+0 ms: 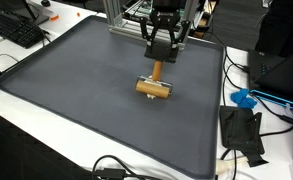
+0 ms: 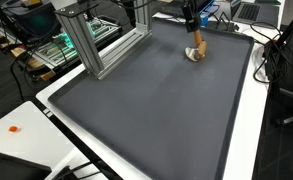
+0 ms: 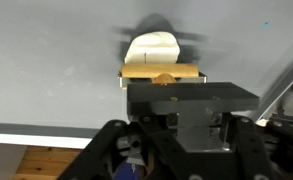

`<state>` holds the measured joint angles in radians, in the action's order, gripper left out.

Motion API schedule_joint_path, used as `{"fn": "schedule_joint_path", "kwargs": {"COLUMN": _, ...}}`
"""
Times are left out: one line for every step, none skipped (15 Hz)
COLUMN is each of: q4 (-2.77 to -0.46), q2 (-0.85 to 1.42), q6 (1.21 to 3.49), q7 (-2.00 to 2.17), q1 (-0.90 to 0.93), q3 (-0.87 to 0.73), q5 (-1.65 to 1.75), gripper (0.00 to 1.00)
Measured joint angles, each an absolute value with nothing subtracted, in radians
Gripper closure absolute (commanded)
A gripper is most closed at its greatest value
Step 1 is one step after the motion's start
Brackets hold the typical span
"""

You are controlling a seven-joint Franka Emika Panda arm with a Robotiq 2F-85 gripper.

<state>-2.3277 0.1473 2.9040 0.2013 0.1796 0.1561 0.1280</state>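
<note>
A wooden roller stands on the dark grey mat (image 1: pixel 76 100). It has a wide cylinder set crosswise and a thin handle (image 1: pixel 157 69) rising from it. My gripper (image 1: pixel 160 58) is right above it, and its fingers are closed on the top of the handle. In the other exterior view the tool (image 2: pixel 196 52) sits near the mat's far edge under the gripper (image 2: pixel 193 30). In the wrist view a wooden bar (image 3: pixel 161 72) and a separate cream piece on the mat show just past the dark fingers (image 3: pixel 191 100), which hide the grip itself.
An aluminium frame (image 2: pixel 86 45) stands along one edge of the mat. A keyboard (image 1: pixel 16 28) lies off one corner. A black device (image 1: pixel 242 132), a blue object (image 1: pixel 244 98) and cables lie beside the mat. An orange bit (image 2: pixel 14 128) lies on the white table.
</note>
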Motion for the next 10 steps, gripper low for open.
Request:
{"fn": "schedule_joint_path", "kwargs": {"q4": -2.328, "q2": 0.148, "q6": 2.904, "q7": 0.201, "q1": 0.180, "q3": 0.156, "q5": 0.128, "gripper": 0.71}}
{"fn": "schedule_joint_path", "kwargs": {"q4": -2.327, "q2": 0.148, "q6": 2.903, "q7": 0.201, "q1": 0.180, "q3": 0.156, "q5": 0.128, "gripper": 0.71}}
{"fn": "schedule_joint_path", "kwargs": {"q4": -2.325, "q2": 0.147, "q6": 2.897, "q7": 0.202, "q1": 0.180, "q3": 0.156, "q5": 0.128, "gripper": 0.71}}
{"fn": "schedule_joint_path", "kwargs": {"q4": -2.320, "q2": 0.147, "q6": 2.886, "q7": 0.202, "q1": 0.180, "q3": 0.156, "q5": 0.128, "gripper": 0.71}}
{"fn": "schedule_joint_path", "kwargs": {"q4": -2.312, "q2": 0.147, "q6": 2.867, "q7": 0.202, "q1": 0.181, "q3": 0.156, "q5": 0.128, "gripper": 0.71}}
{"fn": "schedule_joint_path", "kwargs": {"q4": -2.301, "q2": 0.147, "q6": 2.839, "q7": 0.203, "q1": 0.182, "q3": 0.156, "q5": 0.128, "gripper": 0.71}}
{"fn": "schedule_joint_path", "kwargs": {"q4": -2.287, "q2": 0.146, "q6": 2.806, "q7": 0.203, "q1": 0.185, "q3": 0.156, "q5": 0.128, "gripper": 0.71}}
{"fn": "schedule_joint_path", "kwargs": {"q4": -2.273, "q2": 0.145, "q6": 2.769, "q7": 0.203, "q1": 0.189, "q3": 0.156, "q5": 0.128, "gripper": 0.71}}
{"fn": "schedule_joint_path", "kwargs": {"q4": -2.261, "q2": 0.143, "q6": 2.736, "q7": 0.203, "q1": 0.192, "q3": 0.156, "q5": 0.128, "gripper": 0.71}}
{"fn": "schedule_joint_path", "kwargs": {"q4": -2.251, "q2": 0.141, "q6": 2.704, "q7": 0.203, "q1": 0.194, "q3": 0.156, "q5": 0.127, "gripper": 0.71}}
